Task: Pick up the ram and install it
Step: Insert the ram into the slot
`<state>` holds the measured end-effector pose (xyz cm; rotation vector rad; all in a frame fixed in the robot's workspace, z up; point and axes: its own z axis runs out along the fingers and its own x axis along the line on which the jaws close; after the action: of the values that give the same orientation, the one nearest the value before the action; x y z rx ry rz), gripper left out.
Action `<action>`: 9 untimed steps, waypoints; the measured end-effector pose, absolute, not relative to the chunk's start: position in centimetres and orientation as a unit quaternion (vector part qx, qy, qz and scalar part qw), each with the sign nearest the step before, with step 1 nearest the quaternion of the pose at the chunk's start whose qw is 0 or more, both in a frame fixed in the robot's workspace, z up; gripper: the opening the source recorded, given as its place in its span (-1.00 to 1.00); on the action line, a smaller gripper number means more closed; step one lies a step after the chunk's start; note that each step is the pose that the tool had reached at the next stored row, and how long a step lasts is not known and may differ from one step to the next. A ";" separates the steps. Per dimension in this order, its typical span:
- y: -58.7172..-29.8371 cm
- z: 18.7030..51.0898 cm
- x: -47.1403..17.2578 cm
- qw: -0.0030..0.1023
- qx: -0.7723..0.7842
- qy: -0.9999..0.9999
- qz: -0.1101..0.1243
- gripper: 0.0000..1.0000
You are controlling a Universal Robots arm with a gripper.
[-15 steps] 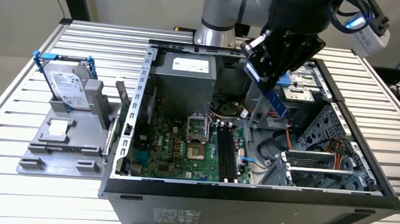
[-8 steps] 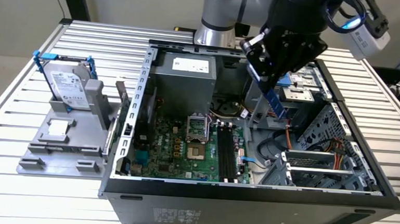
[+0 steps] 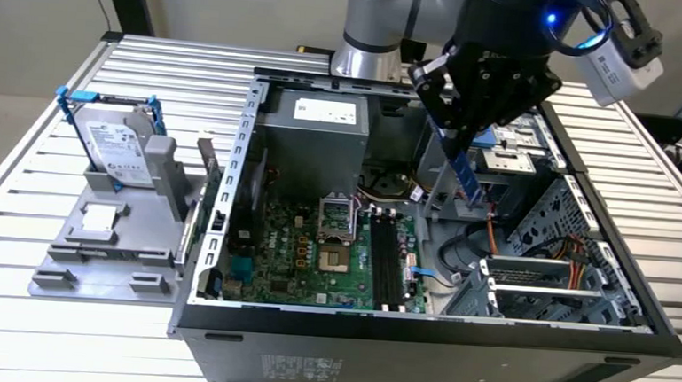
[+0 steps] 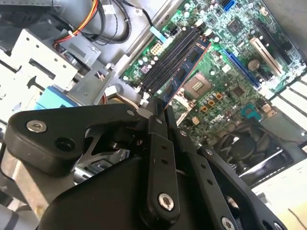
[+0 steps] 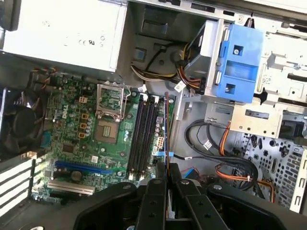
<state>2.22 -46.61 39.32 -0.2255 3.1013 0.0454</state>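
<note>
The ram (image 3: 468, 177) is a thin, long stick with a bluish face, hanging on end over the open computer case (image 3: 428, 325). My gripper (image 3: 463, 135) is shut on its upper end. In the second wrist view the ram (image 4: 188, 64) runs out from between the fingers (image 4: 157, 125) towards the board, and the first wrist view shows it edge-on (image 5: 166, 127). It hangs above the long black memory slots (image 3: 386, 265) (image 4: 168, 62) (image 5: 143, 134) of the green motherboard (image 3: 289, 268), a little to their side and apart from them.
A silver hard drive (image 3: 119, 146) in a blue bracket stands on a grey fixture at the exterior view's left. Inside the case are the power supply (image 3: 316, 123), the CPU socket (image 5: 109, 117), a blue drive bracket (image 5: 240, 62), orange and black cables (image 5: 225, 158) and a metal drive cage (image 3: 548, 288).
</note>
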 end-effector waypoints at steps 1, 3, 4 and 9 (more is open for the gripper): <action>-46.6 39.3 2.2 0.016 -0.068 0.997 0.015 -1.00; -46.6 39.3 2.2 0.016 -0.062 0.998 0.014 -1.00; -46.6 39.3 2.2 0.016 -0.059 0.998 0.014 -1.00; -46.6 39.3 2.2 0.016 -0.046 0.999 0.014 -1.00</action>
<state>2.22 -46.61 39.32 -0.1419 3.1055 0.0440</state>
